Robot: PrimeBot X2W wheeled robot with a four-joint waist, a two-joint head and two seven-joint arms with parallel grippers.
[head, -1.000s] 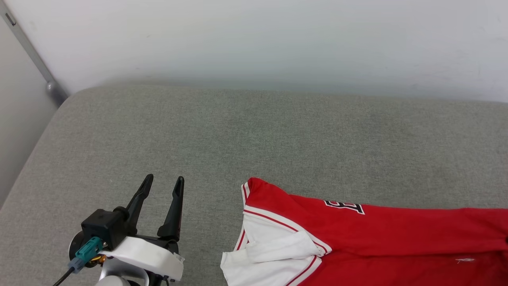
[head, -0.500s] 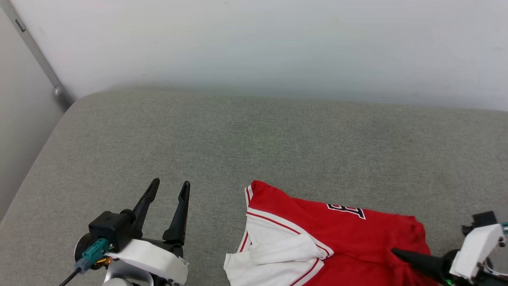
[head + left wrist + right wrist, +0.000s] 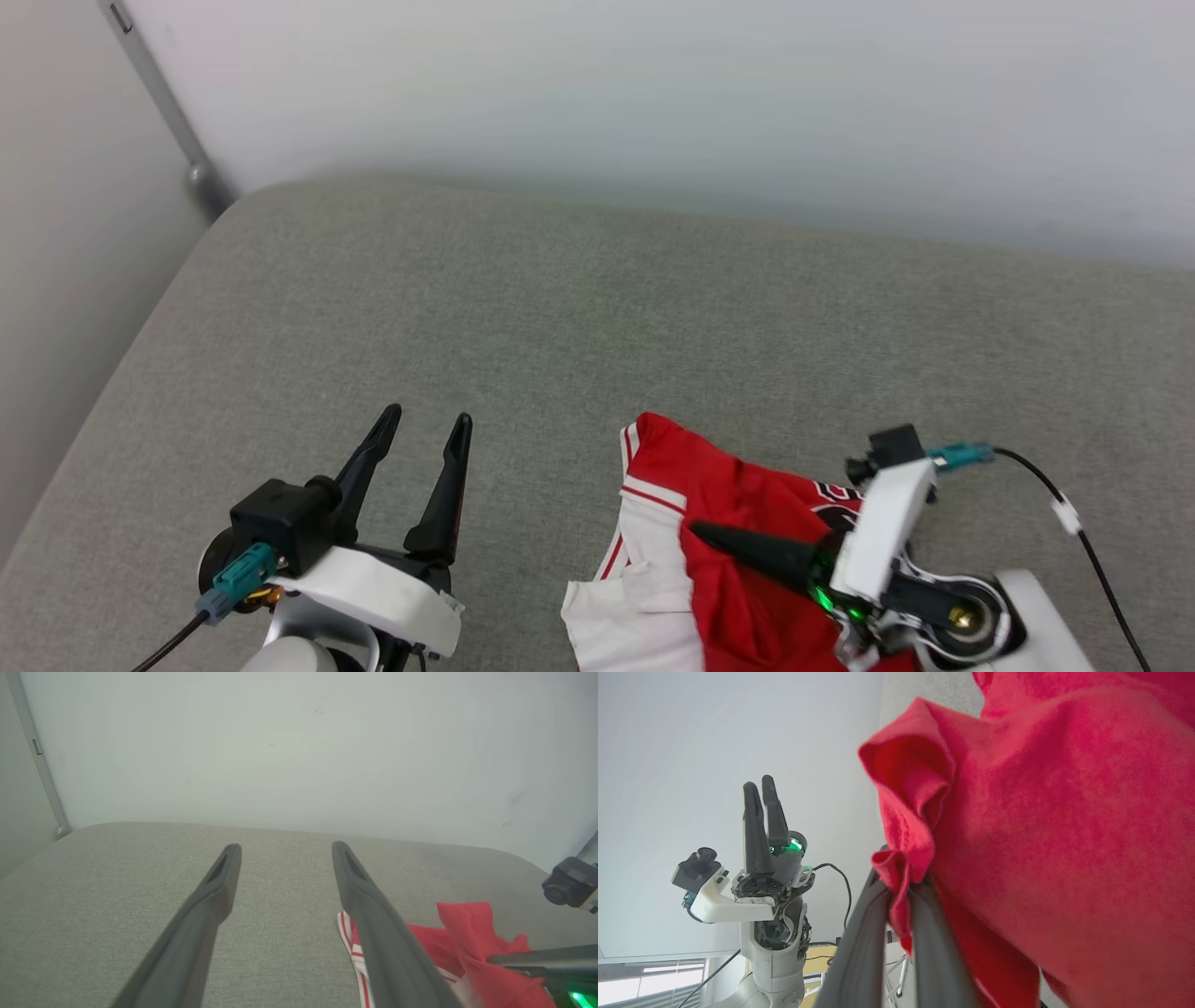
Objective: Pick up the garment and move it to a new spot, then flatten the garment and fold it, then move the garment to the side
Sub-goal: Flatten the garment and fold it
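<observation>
So the right gripper point(image 3: 709, 539) is clamped on a red fold of the garment point(image 3: 724, 476), probably to drag it over itself. The shirt lies bunched at the grey cushion's point(image 3: 560, 308) near edge. Left gripper point(image 3: 429, 422) hovers alongside, fingers spread, empty.

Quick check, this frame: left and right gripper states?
Left gripper: open, holding nothing.
Right gripper: closed, pinching a fold of the red garment.

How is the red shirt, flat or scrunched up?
Scrunched up. The garment lies bunched in folds, with one red part pinched in the right end effector.
</observation>
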